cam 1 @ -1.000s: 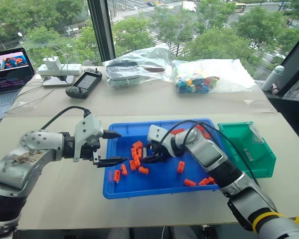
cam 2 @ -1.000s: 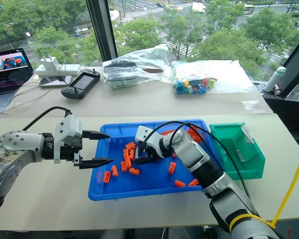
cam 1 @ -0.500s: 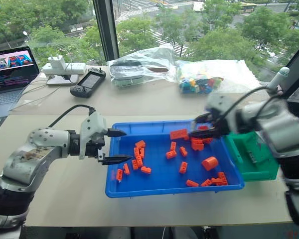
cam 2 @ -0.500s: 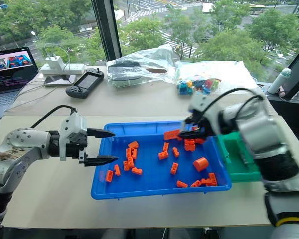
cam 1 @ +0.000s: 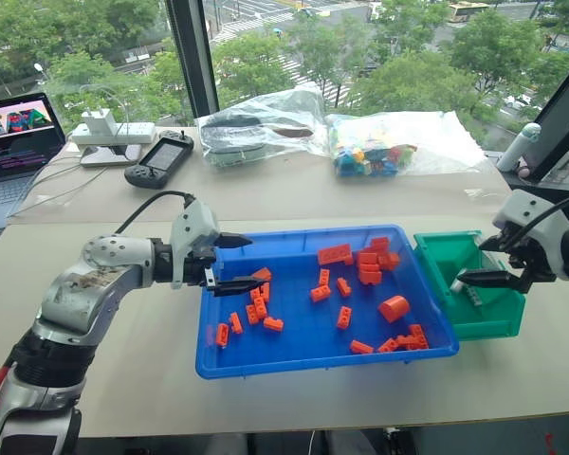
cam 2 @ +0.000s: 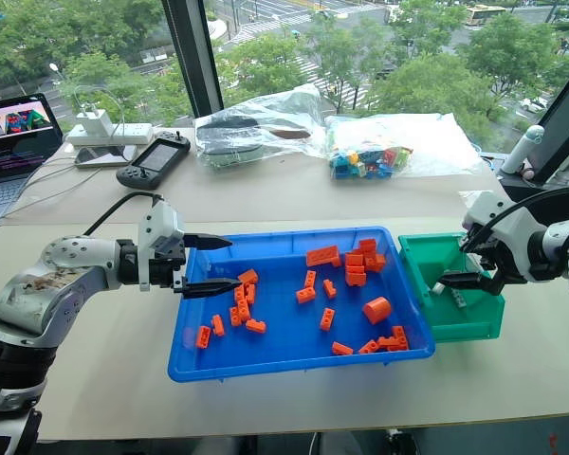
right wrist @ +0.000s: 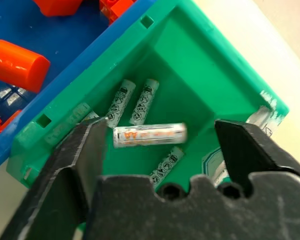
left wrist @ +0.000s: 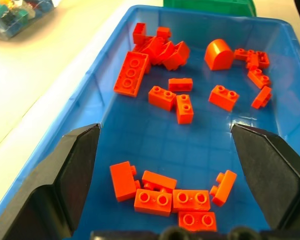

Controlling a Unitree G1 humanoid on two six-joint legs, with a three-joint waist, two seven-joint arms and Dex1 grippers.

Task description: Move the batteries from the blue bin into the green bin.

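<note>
Green bin [right wrist: 210, 75] w/ batteries [right wrist: 150, 135] sits under wide-open, empty right claw [right wrist: 160, 150]; left claw [left wrist: 165, 165] open too.

**Daylit window bench above a tree-lined street**

You face a pale bench [cam 1: 294, 398] filling the lower frame, with a second bench surface [cam 1: 294, 194] behind it. Across the top runs a large window [cam 1: 379, 47] split by a dark upright frame [cam 1: 192, 57]; through it you see green trees and a street with crosswalk stripes. At upper left sit an open laptop [cam 1: 14, 128], a white charger block [cam 1: 109, 131] and a handheld controller [cam 1: 158, 159]. Clear plastic bags [cam 1: 266, 123] lie centre, one holding coloured bricks [cam 1: 370, 156].
</note>
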